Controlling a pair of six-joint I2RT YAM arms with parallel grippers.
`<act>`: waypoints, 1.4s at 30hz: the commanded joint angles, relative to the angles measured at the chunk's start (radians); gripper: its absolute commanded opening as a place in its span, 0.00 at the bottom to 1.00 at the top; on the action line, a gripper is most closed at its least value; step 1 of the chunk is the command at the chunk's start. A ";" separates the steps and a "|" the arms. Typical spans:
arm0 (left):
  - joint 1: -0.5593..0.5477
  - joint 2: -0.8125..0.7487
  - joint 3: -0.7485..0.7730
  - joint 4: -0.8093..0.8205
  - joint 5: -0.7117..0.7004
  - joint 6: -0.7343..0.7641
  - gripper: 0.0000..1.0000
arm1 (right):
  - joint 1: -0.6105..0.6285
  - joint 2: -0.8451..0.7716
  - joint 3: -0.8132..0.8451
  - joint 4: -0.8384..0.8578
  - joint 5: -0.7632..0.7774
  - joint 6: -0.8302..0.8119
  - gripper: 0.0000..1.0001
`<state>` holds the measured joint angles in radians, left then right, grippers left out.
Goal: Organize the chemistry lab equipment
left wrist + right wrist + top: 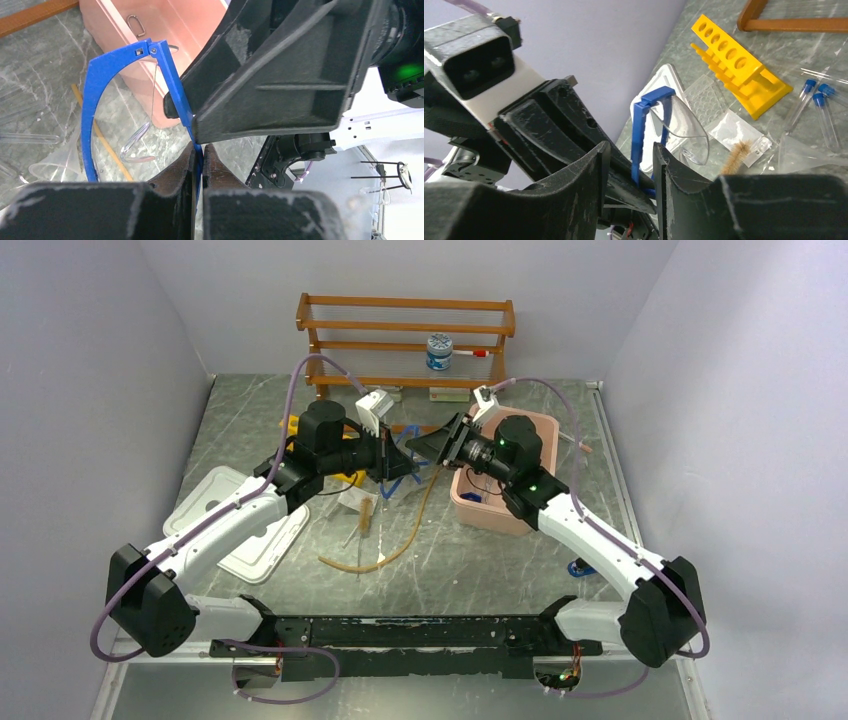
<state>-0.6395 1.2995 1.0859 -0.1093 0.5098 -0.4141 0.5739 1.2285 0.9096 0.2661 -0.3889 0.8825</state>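
Yellow rack (766, 90), blue glasses frame (638, 140)

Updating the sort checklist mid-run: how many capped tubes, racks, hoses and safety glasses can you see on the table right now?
Blue-capped tubes: 3
Yellow rack: 1
Tan hose: 1
Blue-framed safety glasses: 1
Total: 6

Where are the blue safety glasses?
Both wrist views show the blue safety glasses held up between the arms, left gripper pinching the frame, right gripper straddling it, left of the pink bin.
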 commanded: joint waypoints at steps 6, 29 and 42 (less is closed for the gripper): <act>-0.007 -0.012 0.033 0.068 0.028 -0.013 0.05 | 0.006 0.037 0.034 0.035 -0.032 0.022 0.31; -0.001 -0.011 0.127 -0.093 -0.126 -0.052 0.66 | 0.003 -0.038 0.113 -0.072 0.045 -0.015 0.00; 0.007 -0.118 0.097 0.005 -0.045 -0.021 0.87 | -0.152 -0.076 0.258 -0.423 0.145 -0.167 0.00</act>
<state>-0.6365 1.2095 1.1896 -0.1547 0.4381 -0.4572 0.4969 1.1702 1.1473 -0.0338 -0.2607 0.7536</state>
